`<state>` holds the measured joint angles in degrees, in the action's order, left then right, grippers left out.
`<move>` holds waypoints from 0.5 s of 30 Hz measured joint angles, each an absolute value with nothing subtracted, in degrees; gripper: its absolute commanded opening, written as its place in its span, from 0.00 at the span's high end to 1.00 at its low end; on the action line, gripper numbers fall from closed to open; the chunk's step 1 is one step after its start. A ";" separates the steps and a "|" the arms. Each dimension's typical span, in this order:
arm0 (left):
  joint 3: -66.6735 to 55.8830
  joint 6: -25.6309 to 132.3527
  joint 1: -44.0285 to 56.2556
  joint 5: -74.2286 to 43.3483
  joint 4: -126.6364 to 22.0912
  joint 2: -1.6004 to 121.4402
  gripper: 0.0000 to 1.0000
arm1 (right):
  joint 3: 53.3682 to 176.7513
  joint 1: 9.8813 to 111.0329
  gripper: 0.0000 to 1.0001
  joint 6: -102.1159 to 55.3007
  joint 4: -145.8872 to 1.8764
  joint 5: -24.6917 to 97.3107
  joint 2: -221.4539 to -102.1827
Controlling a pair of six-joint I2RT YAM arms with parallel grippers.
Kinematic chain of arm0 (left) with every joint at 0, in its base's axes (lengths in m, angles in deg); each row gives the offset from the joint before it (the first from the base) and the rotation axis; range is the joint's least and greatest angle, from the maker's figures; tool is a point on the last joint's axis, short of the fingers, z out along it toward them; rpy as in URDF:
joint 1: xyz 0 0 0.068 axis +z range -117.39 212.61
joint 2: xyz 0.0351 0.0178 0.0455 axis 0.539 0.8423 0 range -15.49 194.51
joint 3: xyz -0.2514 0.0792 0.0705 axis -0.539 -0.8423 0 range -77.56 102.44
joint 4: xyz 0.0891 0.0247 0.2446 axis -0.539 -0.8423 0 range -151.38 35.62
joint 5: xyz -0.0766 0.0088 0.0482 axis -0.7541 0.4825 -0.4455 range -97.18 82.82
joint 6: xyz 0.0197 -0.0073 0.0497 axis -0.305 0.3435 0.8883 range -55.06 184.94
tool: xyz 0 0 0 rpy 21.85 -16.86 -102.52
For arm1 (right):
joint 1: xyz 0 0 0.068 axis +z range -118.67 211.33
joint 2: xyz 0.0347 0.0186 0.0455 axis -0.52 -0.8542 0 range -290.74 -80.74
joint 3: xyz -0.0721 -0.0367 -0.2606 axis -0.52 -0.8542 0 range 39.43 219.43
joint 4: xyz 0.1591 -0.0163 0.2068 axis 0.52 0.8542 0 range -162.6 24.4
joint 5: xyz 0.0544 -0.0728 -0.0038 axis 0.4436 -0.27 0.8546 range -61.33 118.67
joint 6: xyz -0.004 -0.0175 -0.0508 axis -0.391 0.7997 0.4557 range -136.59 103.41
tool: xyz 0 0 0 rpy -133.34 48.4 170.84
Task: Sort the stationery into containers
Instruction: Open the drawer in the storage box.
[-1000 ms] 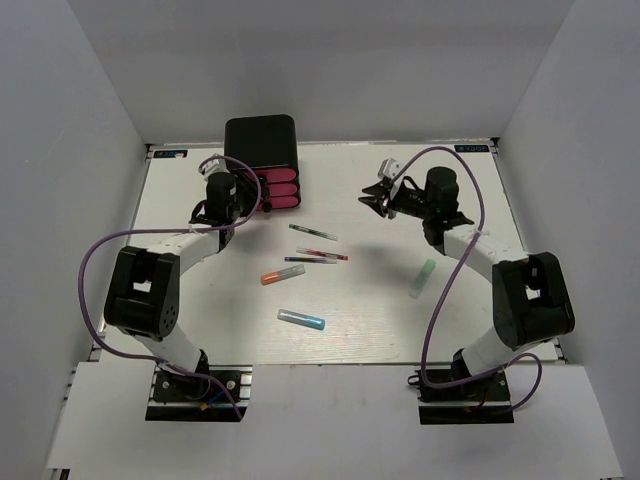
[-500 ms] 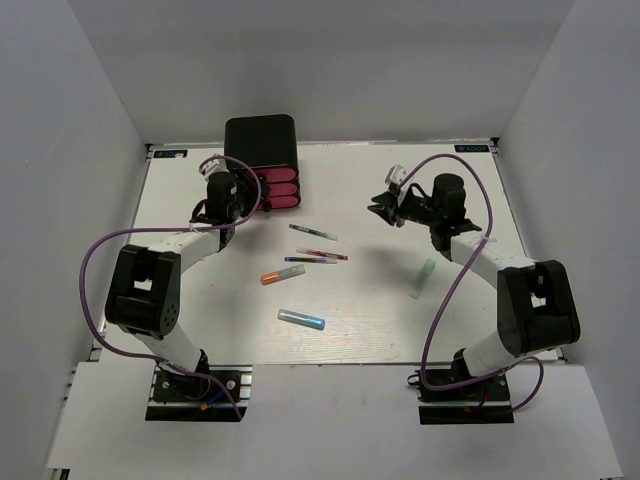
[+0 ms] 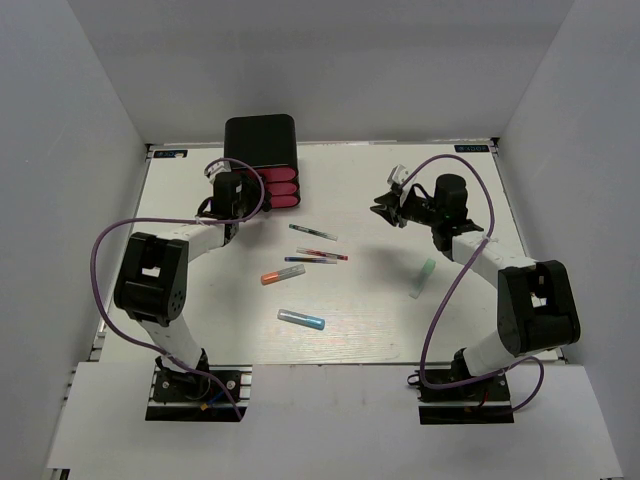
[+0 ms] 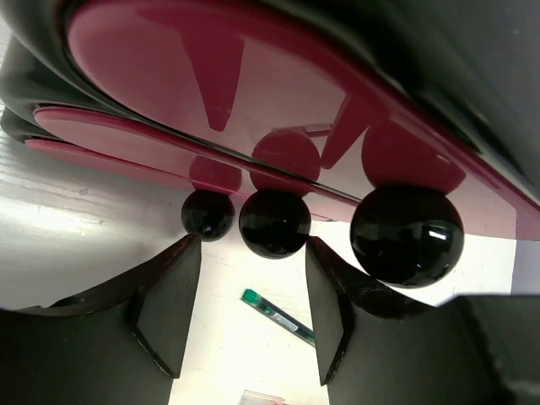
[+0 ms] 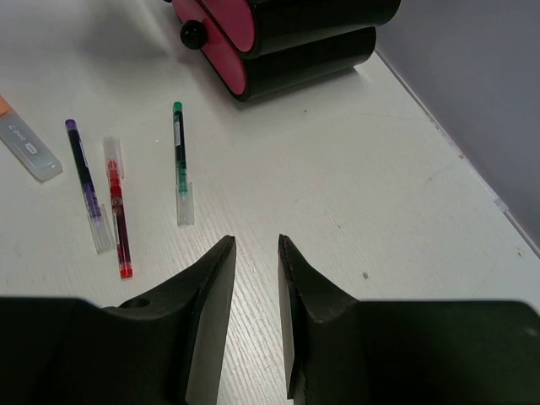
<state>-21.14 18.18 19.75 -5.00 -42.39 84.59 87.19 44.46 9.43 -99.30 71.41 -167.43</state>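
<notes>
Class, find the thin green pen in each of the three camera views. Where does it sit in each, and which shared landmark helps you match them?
Top external: the green pen lies mid-table, below and right of the pink drawers.
Left wrist: the green pen is at lower centre, on the table under the middle knob.
Right wrist: the green pen is at upper left, running top to bottom.
Shared landmark: the pink drawers, visible in all three views.

Count of items on the surface:
- Black cabinet: 1.
- Pink drawers stacked in it: 3.
- Black round knobs: 3, one per drawer.
- Thin pens: 3. These are the green pen, blue-violet pen and red pen.
- Stubby markers: 3. These are the orange marker, blue marker and pale-teal marker.
- Loose items in total: 6.
</notes>
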 measured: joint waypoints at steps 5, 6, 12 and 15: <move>-21.01 18.37 19.73 -4.41 -42.26 84.59 0.39 | 87.19 44.19 0.67 9.56 -99.28 71.41 -167.43; -21.01 18.35 19.73 -4.39 -42.23 84.59 0.39 | 87.19 44.13 0.67 9.58 -99.26 71.43 -167.43; -21.01 17.92 19.73 -3.50 -41.62 84.59 0.39 | 87.19 44.04 0.67 9.58 -99.23 71.43 -167.43; -21.01 17.54 19.75 -3.02 -40.92 84.63 0.44 | 87.04 44.04 0.67 9.60 -99.19 71.43 -167.43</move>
